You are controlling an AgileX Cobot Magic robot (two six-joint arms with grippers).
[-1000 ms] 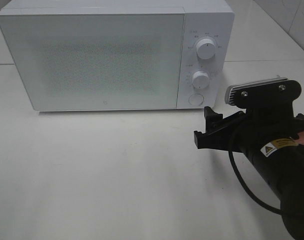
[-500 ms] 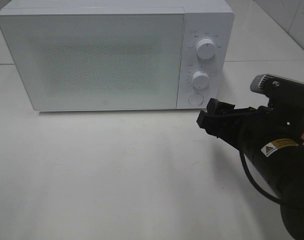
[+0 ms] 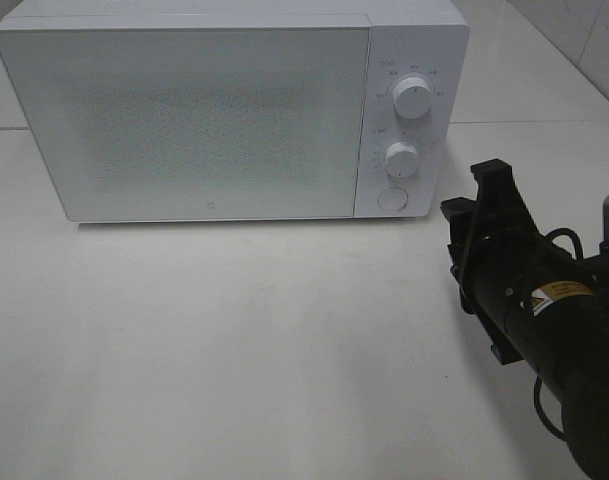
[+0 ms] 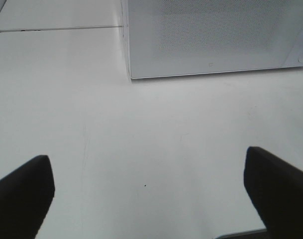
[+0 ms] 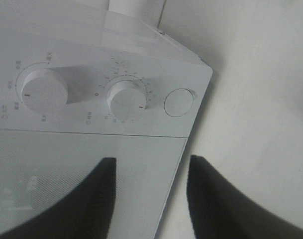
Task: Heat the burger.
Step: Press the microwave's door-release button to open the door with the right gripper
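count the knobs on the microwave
2: the upper knob and the lower knob, both on the right-hand panel of the microwave, stacked above a round button. None look hidden.

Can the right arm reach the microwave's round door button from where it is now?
Probably yes. The right end effector hovers close to the microwave, pointed at its round button, and nothing visible lies between them.
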